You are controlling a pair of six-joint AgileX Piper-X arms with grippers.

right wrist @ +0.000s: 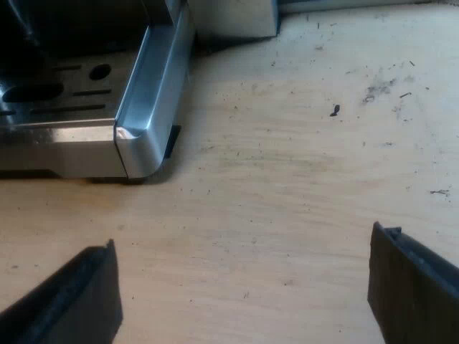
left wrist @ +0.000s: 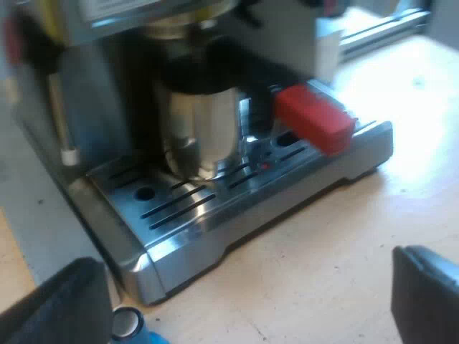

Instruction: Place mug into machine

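A shiny metal mug (left wrist: pixel 199 132) stands upright on the espresso machine's slotted drip tray (left wrist: pixel 215 215), under the brew head. The red end of the holder's handle (left wrist: pixel 314 118) juts out from the machine's front beside the mug. My left gripper (left wrist: pixel 244 301) hovers over the wooden table in front of the tray, open, with nothing between its fingers. My right gripper (right wrist: pixel 244 294) is also open and holds nothing, above bare table close to a corner of the drip tray (right wrist: pixel 143 122).
A thin steam wand (left wrist: pixel 61 115) hangs at the machine's side. A small blue cylinder (left wrist: pixel 133 326) lies on the table close to one left finger. Dark coffee specks (right wrist: pixel 380 89) dot the light wooden table (right wrist: pixel 287 186).
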